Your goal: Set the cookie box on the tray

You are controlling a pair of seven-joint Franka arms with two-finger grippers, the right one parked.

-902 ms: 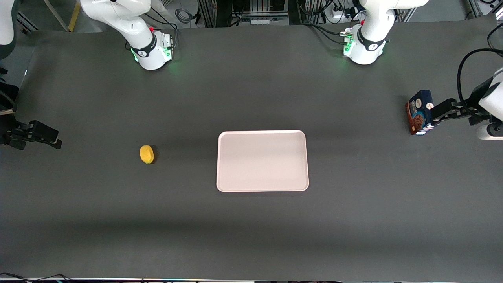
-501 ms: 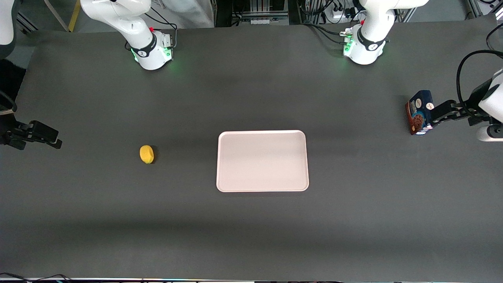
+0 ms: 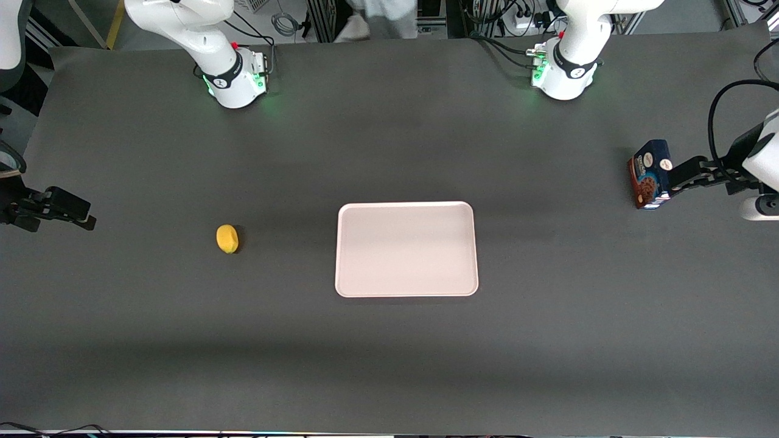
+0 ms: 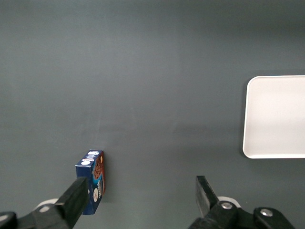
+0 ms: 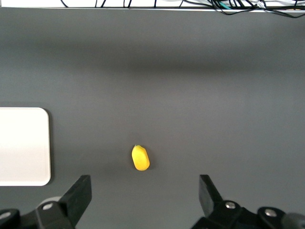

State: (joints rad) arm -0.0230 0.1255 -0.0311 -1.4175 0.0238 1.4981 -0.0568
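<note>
At the right edge of the front view, the gripper [image 3: 677,176] is hanging just beside the cookie box [image 3: 649,174], its fingers [image 4: 76,198] spread wide and gripping nothing. The box is standing upright on the dark table [image 3: 548,340], well apart from the tray [image 3: 406,249] sitting mid-frame. A yellow lump [image 3: 227,238] is lying at centre left.

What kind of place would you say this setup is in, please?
Probably a robotics lab: two arm bases bolted on a dark-matted table, cables and metal framing along its edge. Staged props: box, tray, yellow lump. The gripper hangs beside the box, fingers open.
</note>
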